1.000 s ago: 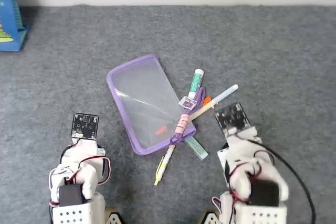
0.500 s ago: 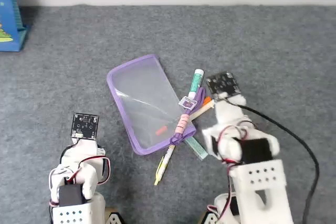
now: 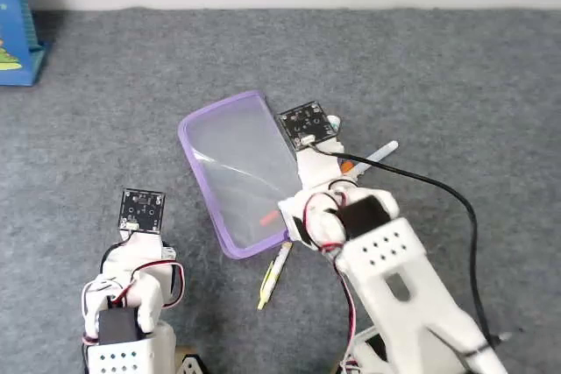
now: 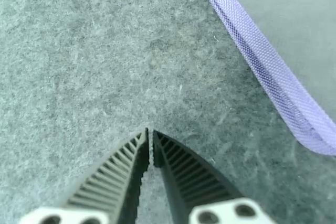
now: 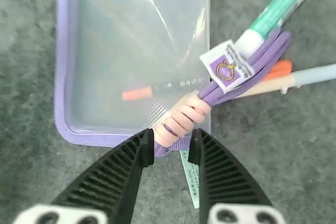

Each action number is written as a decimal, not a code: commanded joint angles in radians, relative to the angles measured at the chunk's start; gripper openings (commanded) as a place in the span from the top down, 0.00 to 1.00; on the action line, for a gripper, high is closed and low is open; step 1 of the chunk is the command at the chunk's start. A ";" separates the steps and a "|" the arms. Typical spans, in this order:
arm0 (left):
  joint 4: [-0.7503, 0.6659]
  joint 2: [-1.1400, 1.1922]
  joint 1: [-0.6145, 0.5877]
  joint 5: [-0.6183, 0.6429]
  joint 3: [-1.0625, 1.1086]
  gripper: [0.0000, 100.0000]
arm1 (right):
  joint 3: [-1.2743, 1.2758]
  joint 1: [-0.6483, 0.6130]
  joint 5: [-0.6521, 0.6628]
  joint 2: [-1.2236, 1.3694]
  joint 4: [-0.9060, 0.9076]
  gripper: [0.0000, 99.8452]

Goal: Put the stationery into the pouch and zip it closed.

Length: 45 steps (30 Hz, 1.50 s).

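While the right jaws are part open, they are still above the pink beaded wrap [image 5: 178,120] on the purple strap [image 5: 262,51] at one corner of the pouch [image 5: 131,40]. The wrap sits below and beyond the tips, and they're not actually pinching it. The pouch lies flat on the grey counter [image 3: 438,67], clear face up with purple edging, and a small orange bit [image 5: 137,94] shows through the clear side. From that corner the strap runs out past the pouch's long edge with a white tag [image 5: 227,68] on it, right next to a green-and-white marker [image 5: 273,11]. A pale blue pen [image 5: 312,73] pokes out from under the strap, pointing away from the pouch. A green ruler-ish strip [image 5: 191,179] and a yellow pen [image 3: 275,273] stick out just beside the same corner, under the right arm [image 3: 351,225]. The left jaws are closed, tips together, low over the counter near the pouch's purple edge. The left arm [image 3: 131,286] sits off the pouch's other long side. A blue box [image 3: 13,28] is well apart from the pouch.
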 commanded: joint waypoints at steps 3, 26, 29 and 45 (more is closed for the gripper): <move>0.002 -0.009 -0.008 -0.009 -0.012 0.99 | -0.055 -0.004 -0.009 0.142 -0.064 0.87; 0.002 -0.009 -0.008 -0.009 -0.012 0.99 | -0.057 0.062 -0.002 0.288 -0.193 0.93; 0.002 -0.009 -0.008 -0.009 -0.012 0.99 | -0.057 0.064 0.034 0.277 -0.183 0.98; 0.002 -0.009 -0.008 -0.009 -0.012 0.99 | -0.055 0.061 0.207 -0.504 0.174 0.99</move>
